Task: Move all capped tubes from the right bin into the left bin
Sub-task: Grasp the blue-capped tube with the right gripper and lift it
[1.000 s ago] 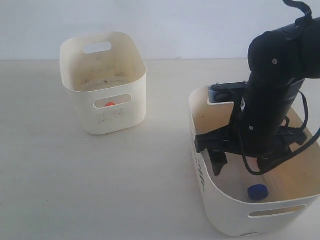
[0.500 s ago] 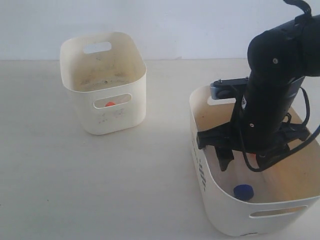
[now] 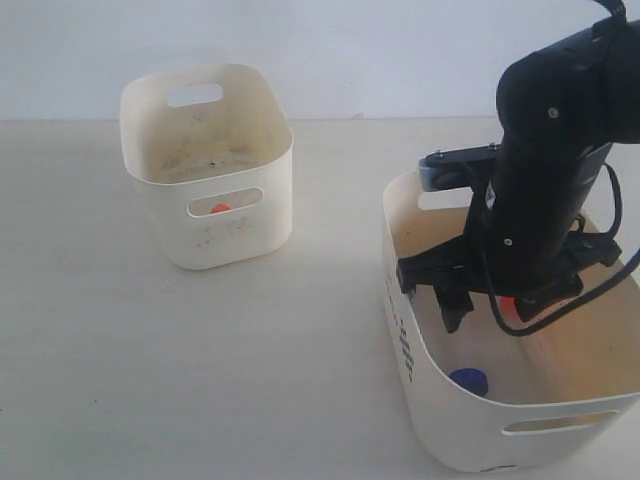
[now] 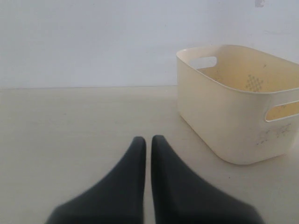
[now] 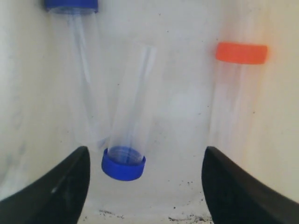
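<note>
The right bin (image 3: 420,345) holds three capped tubes lying on its floor. One blue-capped tube (image 5: 123,164) lies just inside one finger of my right gripper (image 5: 145,156), which hangs open above the floor and touches nothing. A second blue-capped tube (image 5: 71,4) and an orange-capped tube (image 5: 241,52) lie farther off. In the exterior view a blue cap (image 3: 468,381) and an orange cap (image 3: 508,303) show beneath my right gripper (image 3: 485,315). The left bin (image 3: 150,120) shows an orange cap (image 3: 219,209) through its slot. My left gripper (image 4: 145,138) is shut and empty above the table, near the left bin (image 4: 219,116).
The right arm (image 3: 545,180) fills much of the right bin and hides its far wall. Dark specks dot that bin's floor (image 5: 187,217). Pale tabletop (image 3: 300,330) lies between the two bins, and a white wall (image 3: 350,50) stands behind.
My right gripper has risen slightly inside the right bin. The blue cap seen in the exterior view has shifted left along the bin floor. The left bin has not moved.
</note>
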